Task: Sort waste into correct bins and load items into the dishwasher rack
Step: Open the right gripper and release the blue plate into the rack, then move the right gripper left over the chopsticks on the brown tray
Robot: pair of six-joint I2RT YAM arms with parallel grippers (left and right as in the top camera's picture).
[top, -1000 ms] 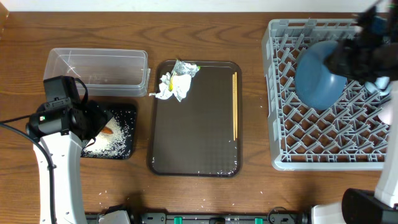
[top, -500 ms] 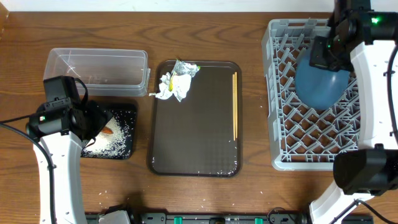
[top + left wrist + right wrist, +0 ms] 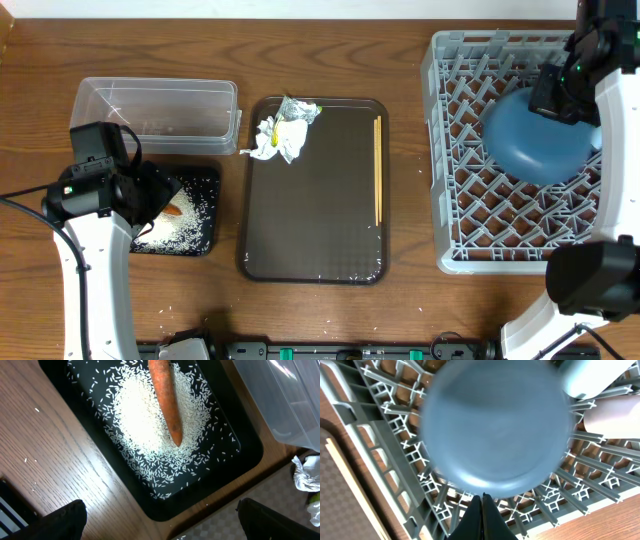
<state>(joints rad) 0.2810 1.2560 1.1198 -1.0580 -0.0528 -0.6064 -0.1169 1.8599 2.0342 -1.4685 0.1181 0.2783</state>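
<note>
The big dark blue bowl (image 3: 540,140) is seen upside down inside the dishwasher rack (image 3: 441,150), near its middle, resting on the lattice of pegs. In the right wrist view the bowl (image 3: 495,425) is blurred and fills the upper middle of the frame. The right gripper (image 3: 482,505) is seen just at its near edge, with the fingers pressed together and nothing caught between them. Beside the bowl, at the right of that view, a small light blue bowl (image 3: 590,380) and a pale pink cup (image 3: 612,420) are partly shown in the rack.

The thin wooden chopsticks (image 3: 378,170) are laid along the right side of the brown tray (image 3: 320,220), which is placed between the rack and the bins. At its far left corner the crumpled white tissue (image 3: 266,140) and the crinkled wrapper (image 3: 297,110) are found touching each other, the tissue overlapping the tray's rim.

Further left, the clear tub (image 3: 155,85) is set at the back, and the black tray (image 3: 205,182) just in front of it. Inside the black tray a heap of rice (image 3: 145,425) is spread, with the carrot piece (image 3: 165,400) lying on top. A few grains are scattered on the wooden table (image 3: 37,410). The left gripper (image 3: 160,506) is held above the black tray's near end, its fingers spread wide apart and gripping nothing.
</note>
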